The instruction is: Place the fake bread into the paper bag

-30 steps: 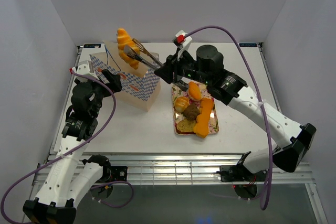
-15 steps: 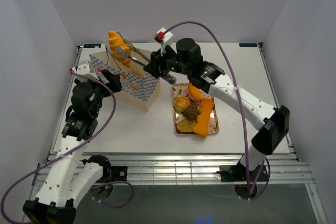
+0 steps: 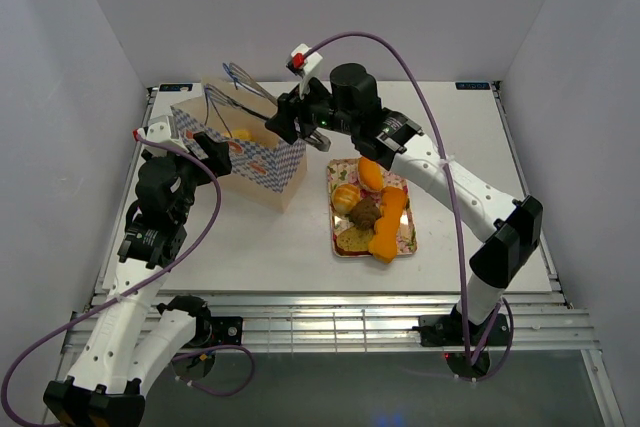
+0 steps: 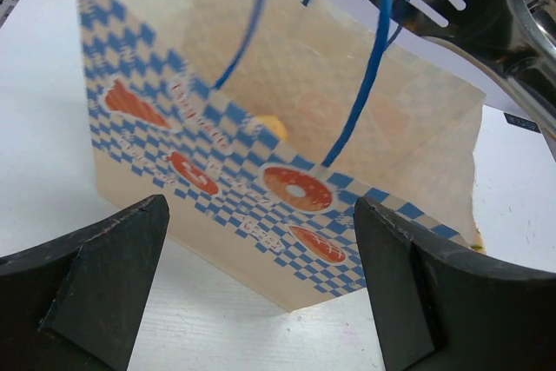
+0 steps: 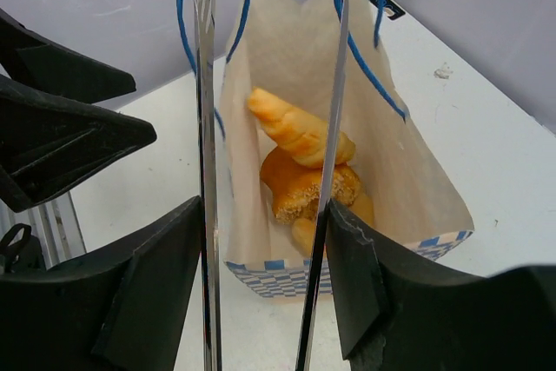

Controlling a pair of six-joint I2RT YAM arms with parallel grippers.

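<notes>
We are watching the paper bag [image 3: 255, 165] standing upright and open on the left rear of the table [image 3: 450, 127]. We are judging it light and thin-walled, apt to tip or crumple if nudged. The left gripper [image 4: 261, 208] is hanging released just beside its checkered side, jaws apart and holding nothing. Whether it touches the paper we cannot tell. The floral tray [image 3: 410, 235] is lying to the bag's right, carrying the fake bread [image 3: 368, 209] not yet bagged. The right gripper [image 3: 284, 119] is clenching metal tongs [image 3: 248, 82], whose blades are standing spread and empty directly above the bag's mouth. Below them a croissant [image 5: 300, 132] is resting inside the bag on a round roll [image 5: 308, 190], clear of the blades. We are reckoning these pieces hard, glossy, slippery and light, so the tongs are best closing across a piece's thick middle.
</notes>
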